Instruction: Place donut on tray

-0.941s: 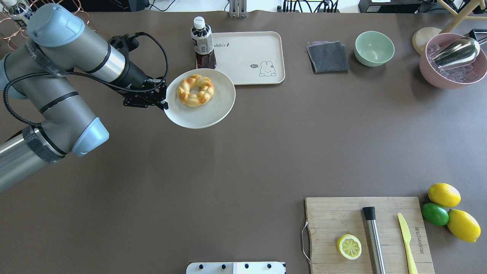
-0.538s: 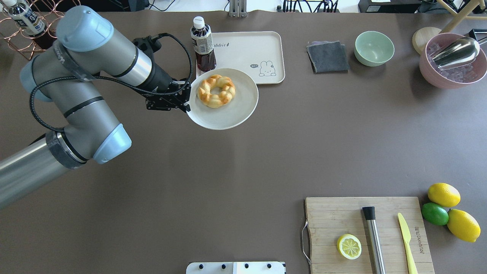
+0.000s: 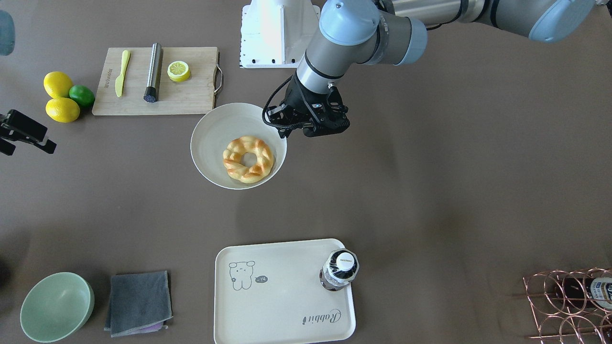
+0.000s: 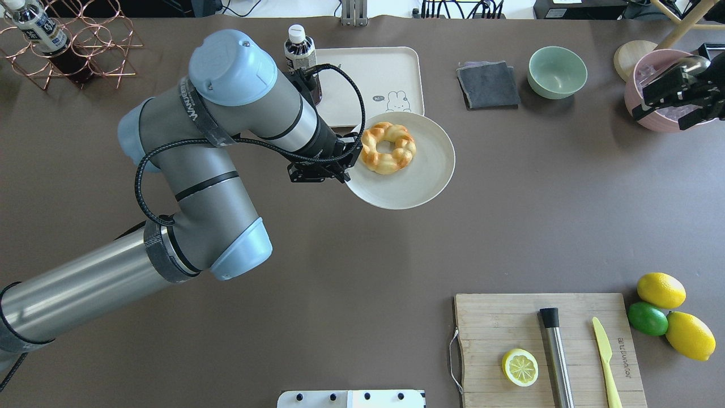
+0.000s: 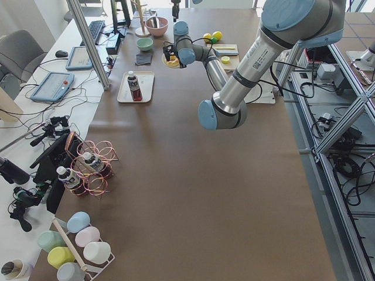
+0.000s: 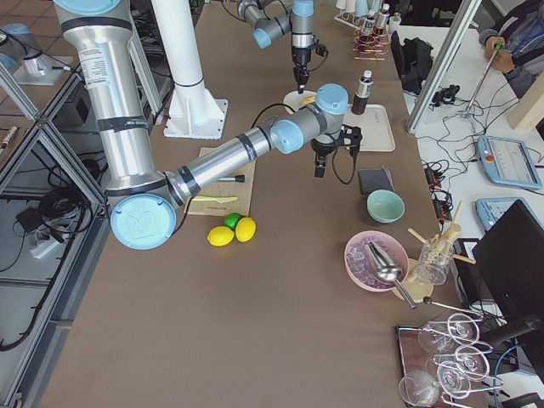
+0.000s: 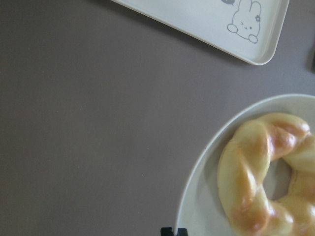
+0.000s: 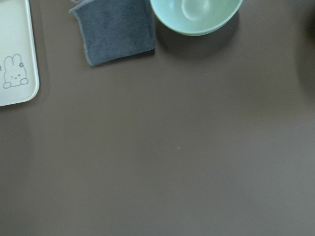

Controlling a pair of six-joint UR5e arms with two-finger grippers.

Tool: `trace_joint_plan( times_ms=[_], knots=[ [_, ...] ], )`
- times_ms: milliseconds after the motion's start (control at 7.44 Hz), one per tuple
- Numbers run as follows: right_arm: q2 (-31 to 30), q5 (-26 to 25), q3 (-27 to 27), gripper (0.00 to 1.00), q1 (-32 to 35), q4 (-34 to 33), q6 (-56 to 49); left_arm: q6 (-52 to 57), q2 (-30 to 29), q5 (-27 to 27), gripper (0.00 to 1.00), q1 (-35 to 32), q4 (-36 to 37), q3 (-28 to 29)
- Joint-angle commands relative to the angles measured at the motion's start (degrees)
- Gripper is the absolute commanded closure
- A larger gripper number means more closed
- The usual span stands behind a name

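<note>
Cutting board with a lemon half lies nearest the robot's base. Farther out, the left gripper has its jaws pinched on the rim of a round cream plate, and the donut lies on that plate, toward its far edge. Beyond sits the tray, a bottle upright in one corner. At the far right hangs the right gripper; its jaws are wide open.

A robotics lab: 2 teach pendants and loose cables lie on a side bench well beyond the left tool. Aluminium frame posts flank the brown desk, and an office chair stands beside the bench.
</note>
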Motion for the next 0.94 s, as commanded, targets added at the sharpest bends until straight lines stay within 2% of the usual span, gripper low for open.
trace_joint_plan(
  times_ms=[0,269,403,807],
  knots=[
    [4.44,-3.68,0.2,0.02,-10.16,8.54,15.91,-1.39,-1.47,1.13,1.0,0.63,1.85,-0.05],
    [8.49,-3.95,0.01,0.04,-14.4,8.66,21.48,-1.39,-1.03,2.79,1.0,0.89,1.76,-0.14],
    [11.38,-5.69,-0.68,0.06,-17.2,8.66,24.64,-1.39,-1.12,2.8,1.0,0.98,1.76,-0.23],
    [12.81,-7.2,-1.66,0.12,-19.51,8.66,26.08,-1.39,-1.03,2.8,1.0,0.98,1.76,-0.32]
  ],
)
